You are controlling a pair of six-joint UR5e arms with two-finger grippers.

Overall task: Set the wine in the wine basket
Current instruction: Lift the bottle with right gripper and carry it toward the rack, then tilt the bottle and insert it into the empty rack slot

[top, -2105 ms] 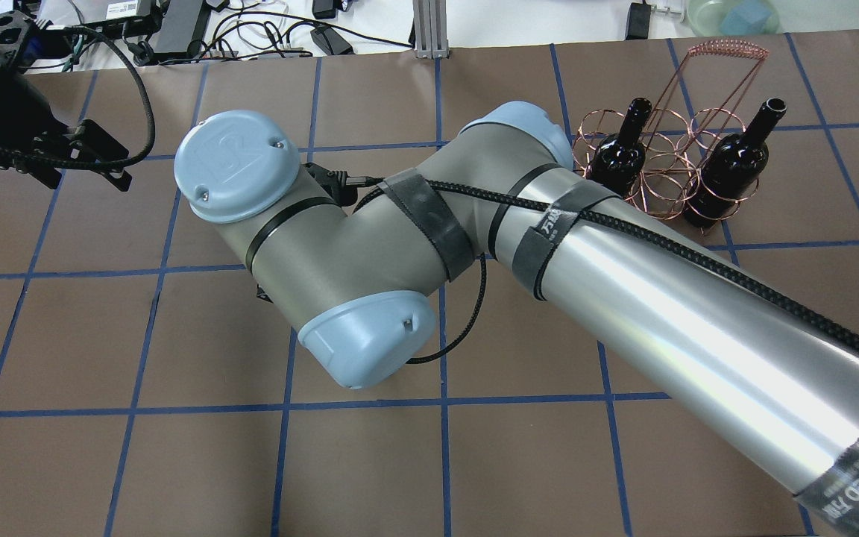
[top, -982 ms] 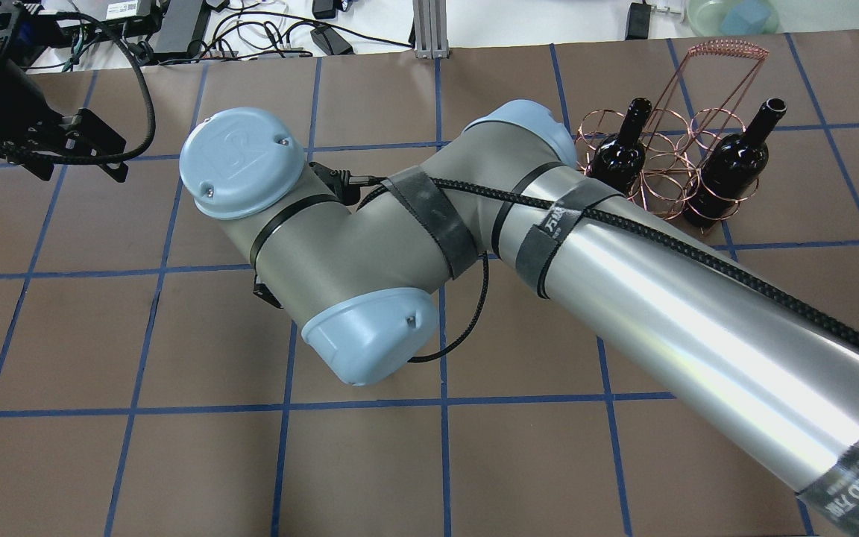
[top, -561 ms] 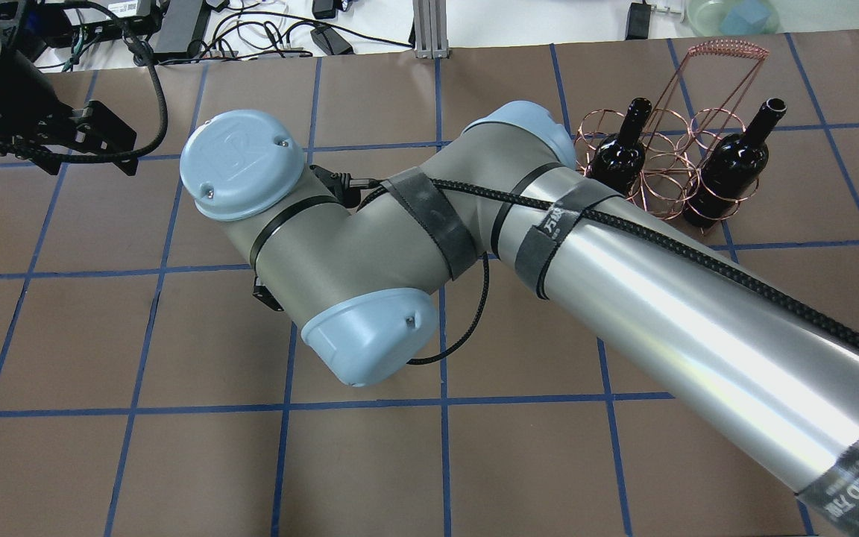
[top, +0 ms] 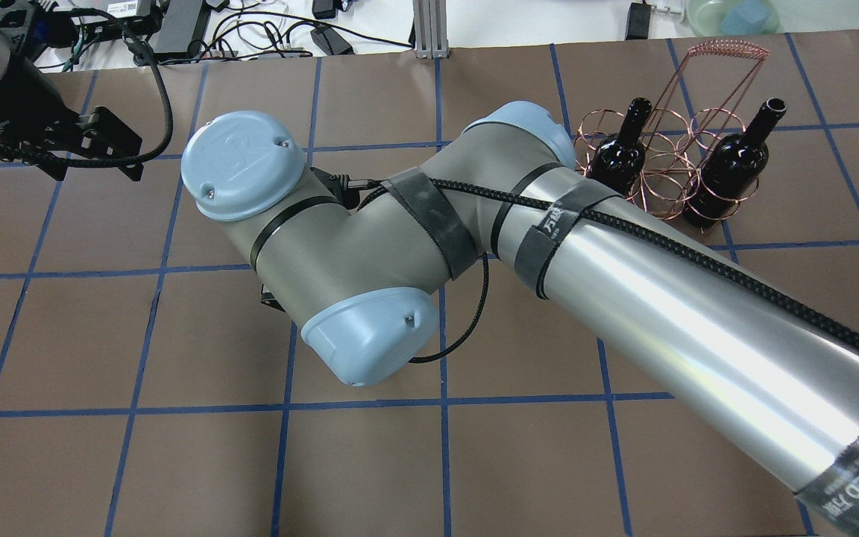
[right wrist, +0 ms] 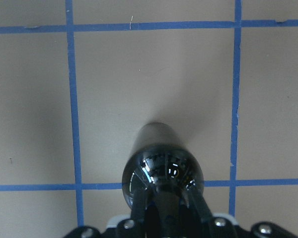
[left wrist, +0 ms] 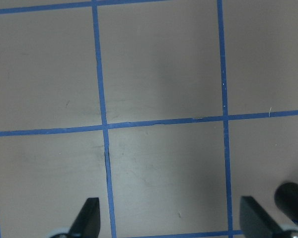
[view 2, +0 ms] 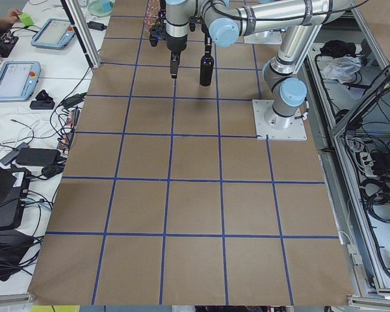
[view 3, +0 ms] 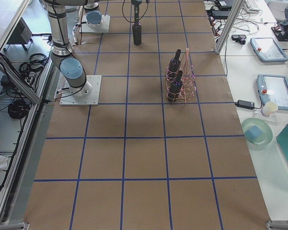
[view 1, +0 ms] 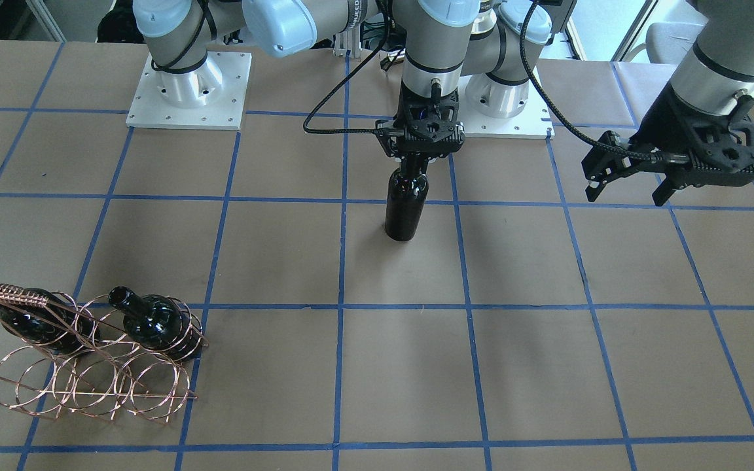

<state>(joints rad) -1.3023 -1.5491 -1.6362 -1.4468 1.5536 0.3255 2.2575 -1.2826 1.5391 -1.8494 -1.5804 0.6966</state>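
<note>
The left end effector (view 1: 626, 196) hangs wide open and empty, while the right end effector (view 1: 418, 165) is clamped on the neck of the wine (view 1: 406, 208), which is upright at mid-table (view 1: 547, 392) with its long axis vertical. From there the wine basket (view 1: 86, 379) lies well off to the robot's right and farther from its base, so the right arm is nearer. The wine bears no label, and the strap (top: 555, 224) print is too small to read.

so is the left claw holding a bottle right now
No, the left claw is open and empty over the table, while the right claw grips the wine by its neck.
</note>
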